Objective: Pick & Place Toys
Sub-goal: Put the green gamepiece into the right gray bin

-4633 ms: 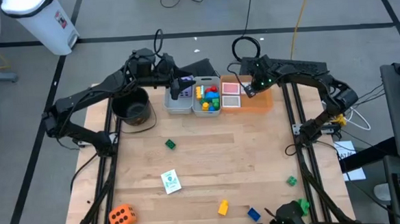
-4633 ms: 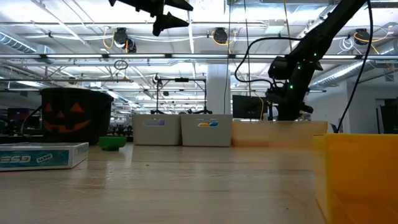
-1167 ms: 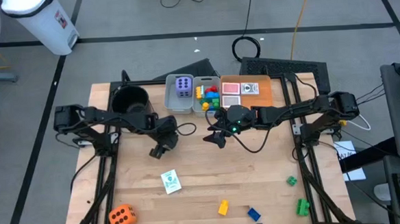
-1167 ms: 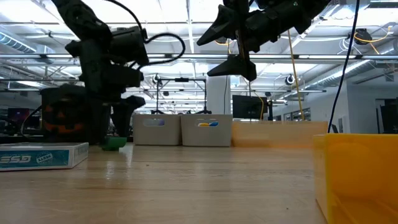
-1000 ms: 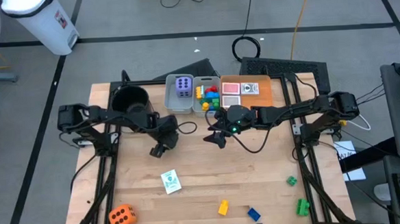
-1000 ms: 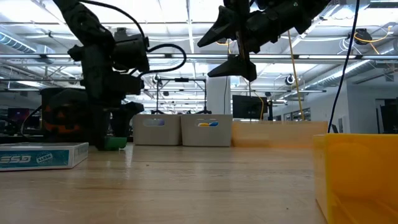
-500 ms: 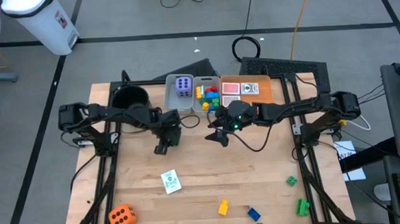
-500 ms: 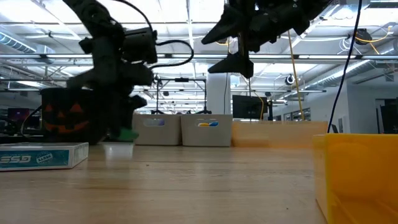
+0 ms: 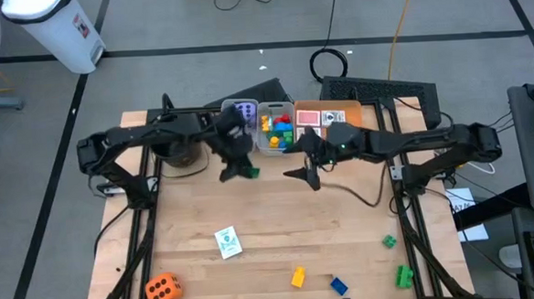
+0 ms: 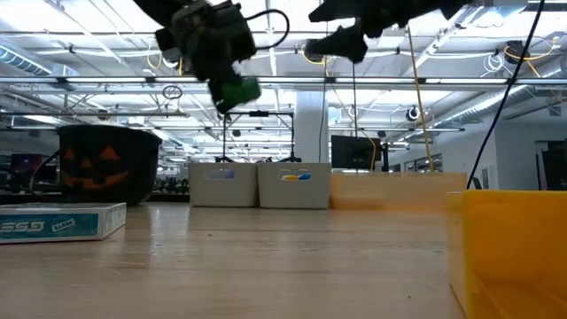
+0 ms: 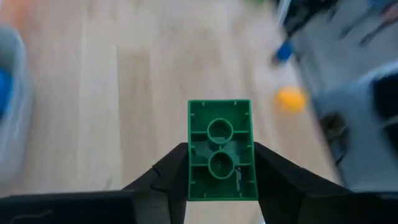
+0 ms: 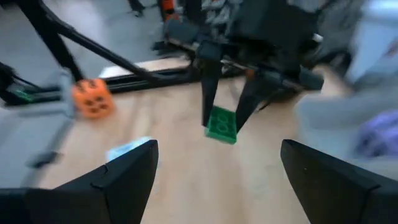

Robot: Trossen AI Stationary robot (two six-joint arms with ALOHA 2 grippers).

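My left gripper hangs above the table in front of the grey bins, shut on a small green brick. That brick also shows high up in the low view. My right gripper is just right of it, open and holding nothing; its wrist view faces the brick. A purple die lies in the left bin, several bricks in the second bin, and three cards on the orange tray. My left gripper pinches the green brick's two long sides between its two fingers, toward the brick's end nearer the wrist. The fingers slant downward and lie along the brick. Its hollow underside faces the wrist camera. The brick is lifted clear of the table.
On the near half of the table lie a card, an orange die, a yellow brick, a blue brick and two green bricks. A black pumpkin bucket stands at the far left.
My left gripper has shut on the green brick where it lay on the table. It has lifted the brick clear, going up and toward the bins at the far edge while its wrist rolled. My right gripper has risen, shifted toward the middle of the table and rolled, staying open.
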